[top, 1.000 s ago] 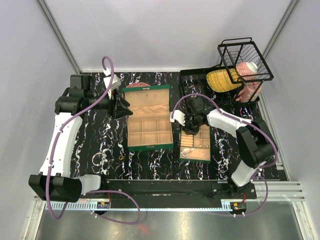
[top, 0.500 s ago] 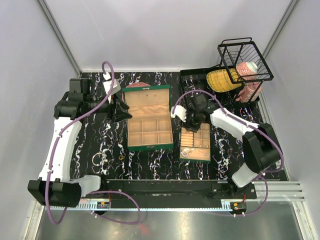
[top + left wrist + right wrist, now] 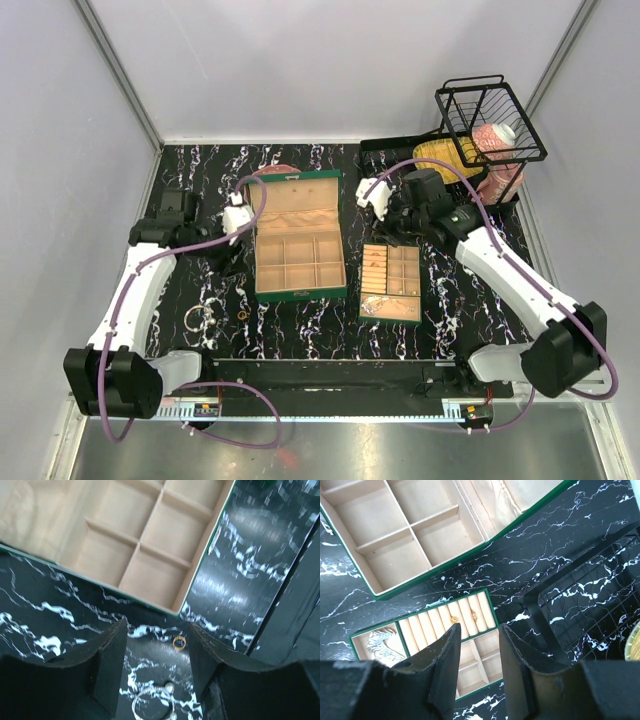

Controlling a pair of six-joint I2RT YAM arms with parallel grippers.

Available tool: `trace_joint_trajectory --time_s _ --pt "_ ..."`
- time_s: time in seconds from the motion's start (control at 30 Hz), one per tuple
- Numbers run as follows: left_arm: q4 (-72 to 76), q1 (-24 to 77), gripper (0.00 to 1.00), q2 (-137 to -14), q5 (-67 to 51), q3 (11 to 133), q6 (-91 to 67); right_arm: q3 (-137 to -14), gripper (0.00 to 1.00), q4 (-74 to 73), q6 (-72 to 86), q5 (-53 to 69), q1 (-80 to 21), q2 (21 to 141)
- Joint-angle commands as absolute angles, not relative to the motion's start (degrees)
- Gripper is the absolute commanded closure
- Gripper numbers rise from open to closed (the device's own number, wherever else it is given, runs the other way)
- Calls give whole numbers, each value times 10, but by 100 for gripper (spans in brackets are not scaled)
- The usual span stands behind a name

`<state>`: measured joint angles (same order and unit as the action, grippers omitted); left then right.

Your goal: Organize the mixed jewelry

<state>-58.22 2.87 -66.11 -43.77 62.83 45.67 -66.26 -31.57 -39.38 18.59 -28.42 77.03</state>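
The gold ring (image 3: pixel 179 642) lies on the table (image 3: pixel 240 580) just off the green box's (image 3: pixel 155 577) corner, ahead of the left gripper (image 3: pixel 156 632) and between its finger lines; the silver bangle (image 3: pixel 152 707) lies nearer, beneath it. The left arm is much the closer; its jaws stand half-wide and empty; the right gripper (image 3: pixel 480 632), also parted and empty, hangs over the tan tray (image 3: pixel 427 625).

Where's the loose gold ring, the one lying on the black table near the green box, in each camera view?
Top external: the loose gold ring sits lower left of centre, just off the green box at its near-left corner.
Left wrist: low centre, between the fingers of the left gripper, just below the box's corner.
Right wrist: not in view.
Shared landmark: the green box, visible in all three.
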Motion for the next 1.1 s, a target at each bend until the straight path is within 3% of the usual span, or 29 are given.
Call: trace_joint_trajectory --time_s 0.0,0.43,1.07 --pt "-599 25 46 -655 -337 576 555 -679 58 -322 -342 212 -281 728" --pt "-548 37 46 -639 -252 426 620 -609 59 -299 -332 193 -282 687" --pt "-413 157 47 -709 -164 378 554 -579 60 -287 -321 188 -282 684"
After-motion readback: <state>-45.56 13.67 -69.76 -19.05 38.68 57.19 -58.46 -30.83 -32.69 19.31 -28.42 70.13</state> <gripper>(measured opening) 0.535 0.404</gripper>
